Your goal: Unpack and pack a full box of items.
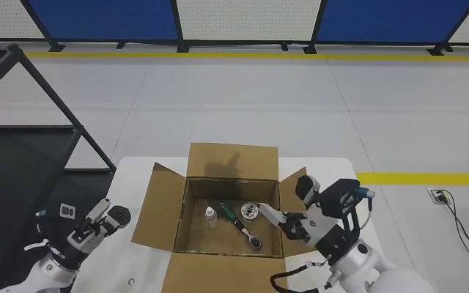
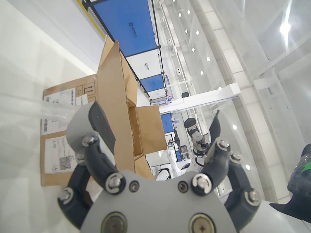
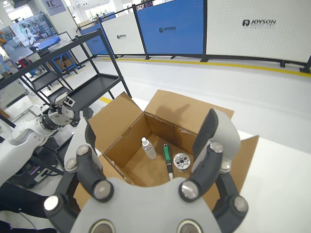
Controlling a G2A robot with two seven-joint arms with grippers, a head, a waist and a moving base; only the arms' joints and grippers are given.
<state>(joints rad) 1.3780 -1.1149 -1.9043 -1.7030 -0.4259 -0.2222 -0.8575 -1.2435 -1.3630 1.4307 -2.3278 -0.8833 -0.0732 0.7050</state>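
- The cardboard box (image 1: 233, 160) stands on the white table (image 1: 139, 242) with all four flaps folded outward.
- On the box floor, a small clear bottle (image 3: 148, 149) is nearest the robot's left wall. A green-handled ratchet wrench (image 3: 167, 157) lies just beside it. A round metal part (image 3: 181, 161) lies just beside the wrench on its other side.
- The right gripper (image 1: 282, 220) hangs at the box's right wall, above the metal part. Its fingers are spread apart and nothing is held.
- The left gripper (image 1: 110, 216) is over the table to the left of the box, apart from the left flap. Its fingers are likewise released and empty.
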